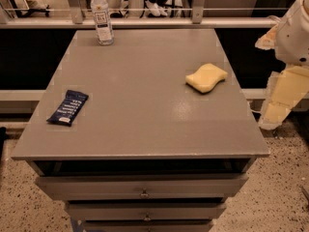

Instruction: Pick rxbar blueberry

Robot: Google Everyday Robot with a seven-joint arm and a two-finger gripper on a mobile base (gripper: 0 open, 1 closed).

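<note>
The rxbar blueberry (68, 107) is a flat dark navy bar with rows of white print. It lies near the left edge of the grey cabinet top (140, 100), tilted a little. My gripper (274, 114) hangs off the right side of the cabinet, beyond its right edge and well above top level, far from the bar. Nothing shows in it. The white arm (297, 30) rises above it at the frame's right edge.
A yellow sponge (206, 77) lies on the right half of the top. A clear water bottle (102, 19) stands at the back left. Drawers (144, 187) sit below the front edge. A railing (145, 13) runs behind; speckled floor lies at both sides.
</note>
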